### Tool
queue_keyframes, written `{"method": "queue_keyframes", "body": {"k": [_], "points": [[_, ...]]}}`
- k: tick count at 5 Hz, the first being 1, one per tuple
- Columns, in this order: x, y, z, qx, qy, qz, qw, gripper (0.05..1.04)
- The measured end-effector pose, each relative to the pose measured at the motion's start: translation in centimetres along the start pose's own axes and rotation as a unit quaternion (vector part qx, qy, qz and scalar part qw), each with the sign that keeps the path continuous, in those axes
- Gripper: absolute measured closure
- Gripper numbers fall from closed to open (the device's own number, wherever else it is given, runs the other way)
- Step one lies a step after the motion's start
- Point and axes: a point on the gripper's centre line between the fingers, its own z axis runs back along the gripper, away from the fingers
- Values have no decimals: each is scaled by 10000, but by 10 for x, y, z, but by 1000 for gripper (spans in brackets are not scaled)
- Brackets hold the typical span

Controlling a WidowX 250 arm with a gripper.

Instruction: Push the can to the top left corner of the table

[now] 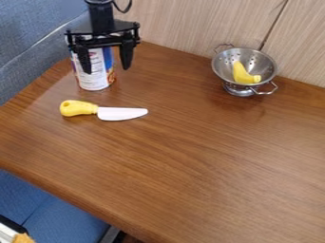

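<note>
Black gripper (pixel 107 70) is spread wide at can (pixel 96 82), clamping nothing; high push risks tipping it over left table edge (pixel 49 79).

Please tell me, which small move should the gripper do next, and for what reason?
Probably a gentle nudge of the can by the gripper toward the table's corner by the wood panel. The open fingers hang at the can's height, one overlapping its label in view, and bare tabletop remains between can and panel. Contact I cannot confirm.
</note>
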Motion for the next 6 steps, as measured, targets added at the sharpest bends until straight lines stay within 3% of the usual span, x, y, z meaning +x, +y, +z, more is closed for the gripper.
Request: {"method": "queue_keyframes", "body": {"k": [2,5,6], "points": [[24,-10,-1,222,-126,387,9989,82],[46,-14,-7,519,-73,726,9960,83],[49,-15,-5,475,-117,741,9960,82]]}}
